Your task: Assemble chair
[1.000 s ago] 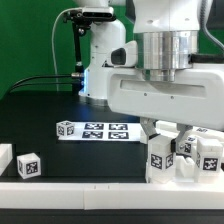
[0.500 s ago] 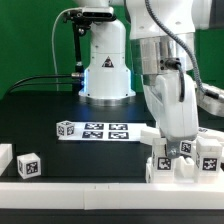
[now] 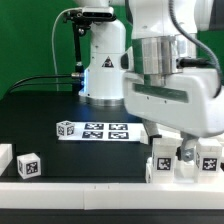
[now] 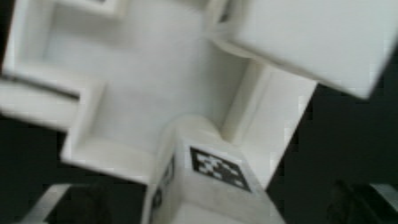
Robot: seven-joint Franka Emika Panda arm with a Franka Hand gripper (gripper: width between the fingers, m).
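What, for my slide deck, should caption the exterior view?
Panda arm above the white tagged chair parts at the exterior view's right, marker board nearby on the black table.

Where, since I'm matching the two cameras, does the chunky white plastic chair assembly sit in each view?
Exterior view: the chunky white plastic chair assembly stands at that view's lower right, partly behind the white robot arm.
Wrist view: it fills most of the picture, close up and blurred.
Shared landmark: the square black-and-white tags on its parts; which tag matches which cannot be told.
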